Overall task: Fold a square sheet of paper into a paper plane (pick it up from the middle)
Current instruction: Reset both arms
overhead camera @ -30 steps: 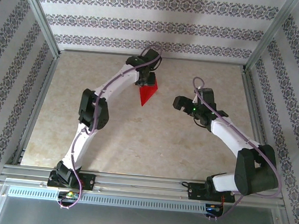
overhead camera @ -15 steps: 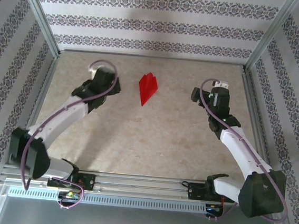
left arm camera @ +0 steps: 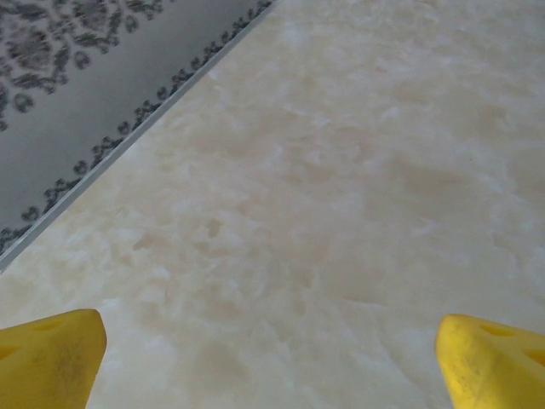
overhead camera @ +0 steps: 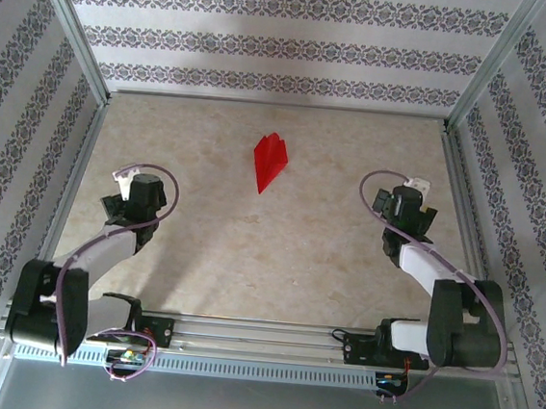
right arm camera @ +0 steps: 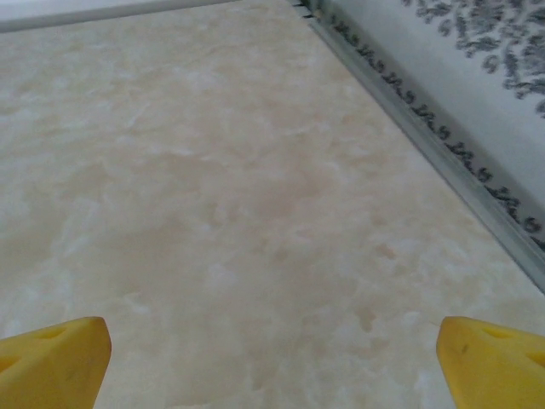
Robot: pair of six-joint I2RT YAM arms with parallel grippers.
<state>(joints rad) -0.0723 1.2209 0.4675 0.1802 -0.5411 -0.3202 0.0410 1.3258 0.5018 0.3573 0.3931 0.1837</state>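
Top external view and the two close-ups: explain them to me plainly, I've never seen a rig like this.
The wide picture looks down from above and behind two robot arms bolted at the near edge of the table. Each arm ends in a two-finger gripper with a camera on its wrist. The close-ups come from those cameras, and the yellow corners are fingers. The left gripper and the right gripper both stand wide open over bare tabletop, holding nothing. The paper plane, a folded red dart, lies towards the far side of the table, between the arms and touching neither.
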